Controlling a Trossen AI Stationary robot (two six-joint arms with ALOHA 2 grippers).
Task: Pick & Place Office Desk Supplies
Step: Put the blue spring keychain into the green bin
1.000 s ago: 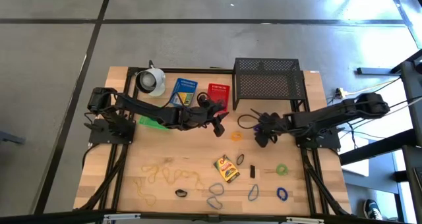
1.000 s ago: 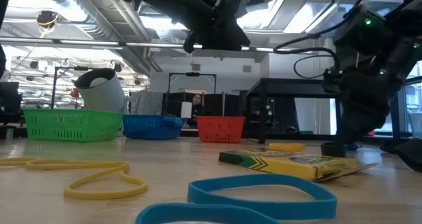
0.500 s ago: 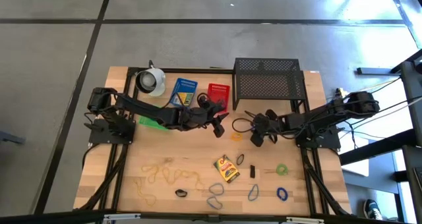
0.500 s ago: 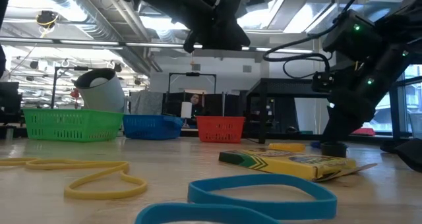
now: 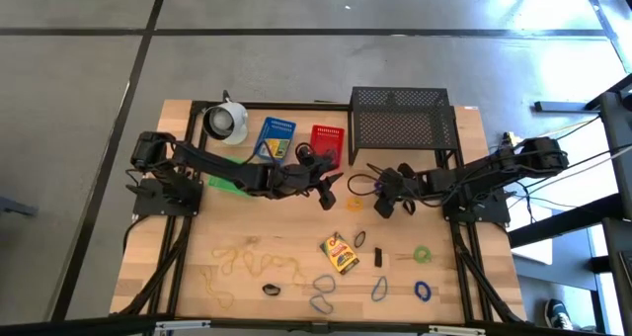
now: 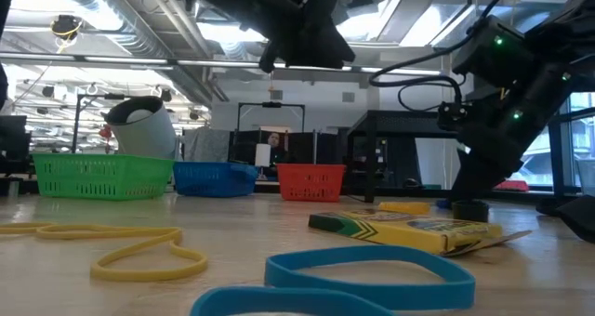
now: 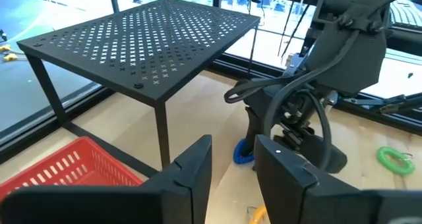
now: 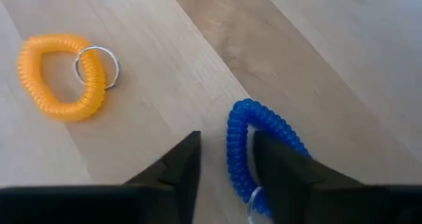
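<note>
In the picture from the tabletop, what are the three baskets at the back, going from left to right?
Green basket → blue basket → red basket.

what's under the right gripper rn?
A blue coil loop on bare wood, with one side running between the right gripper fingers. An orange coil loop with a metal ring lies apart from it. The blue loop's near end is hidden behind the fingers.
</note>
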